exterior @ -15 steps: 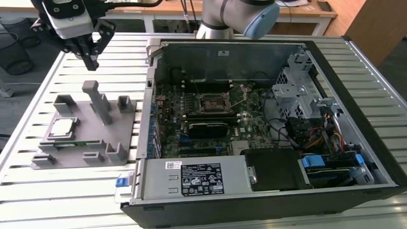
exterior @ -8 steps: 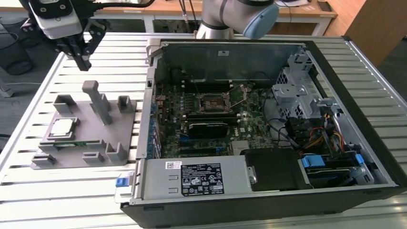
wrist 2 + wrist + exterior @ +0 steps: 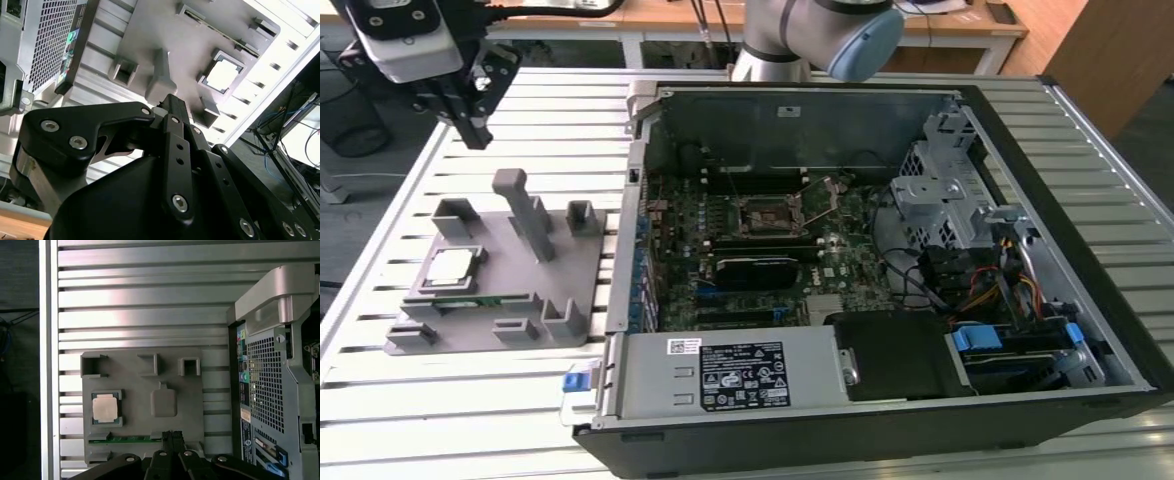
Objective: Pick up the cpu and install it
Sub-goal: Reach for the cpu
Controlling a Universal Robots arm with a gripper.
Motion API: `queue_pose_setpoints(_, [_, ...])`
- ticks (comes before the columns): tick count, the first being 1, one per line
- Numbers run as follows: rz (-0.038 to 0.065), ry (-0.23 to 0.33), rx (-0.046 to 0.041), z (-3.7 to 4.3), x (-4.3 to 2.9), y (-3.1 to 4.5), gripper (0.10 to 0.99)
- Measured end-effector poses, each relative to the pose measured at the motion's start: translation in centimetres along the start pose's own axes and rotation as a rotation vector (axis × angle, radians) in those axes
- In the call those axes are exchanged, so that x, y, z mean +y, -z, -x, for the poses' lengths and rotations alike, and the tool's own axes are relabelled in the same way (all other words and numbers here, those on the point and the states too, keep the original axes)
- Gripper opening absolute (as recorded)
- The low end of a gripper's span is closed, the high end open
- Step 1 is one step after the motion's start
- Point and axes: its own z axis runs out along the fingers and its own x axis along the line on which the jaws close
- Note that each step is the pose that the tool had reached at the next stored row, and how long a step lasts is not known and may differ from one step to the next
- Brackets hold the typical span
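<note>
- Computer case (image 3: 881, 440) lies open across the lower centre and right of the exterior view, on a slatted metal table (image 3: 467, 420).
- Grey holder (image 3: 580, 275) sits at that view's lower left, just beside the case.
- The cpu (image 3: 451, 268) lies flat in a square recess of the holder, toward the exterior view's left. It is a small square chip with a pale silvery top and a thin dark rim. It looks the same in the first wrist view (image 3: 105, 407), and its top glares bright in the second wrist view (image 3: 222, 75).
- A narrow green memory stick (image 3: 474, 302) stands on edge just beside the cpu, on the nearer side.
- Mid-frame inside the case sits the black-framed socket (image 3: 767, 215).
- The gripper (image 3: 471, 128) hangs at the upper left, beyond the holder and well apart from the cpu. Its fingers are pressed together on nothing, as the first wrist view (image 3: 172, 436) also shows.
- The arm (image 3: 814, 35) rises at top centre.
</note>
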Motion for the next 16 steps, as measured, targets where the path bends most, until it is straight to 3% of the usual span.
queue_pose_setpoints(16, [0.0, 0.0, 0.0001, -3.93, -0.19, -0.3, 0.106])
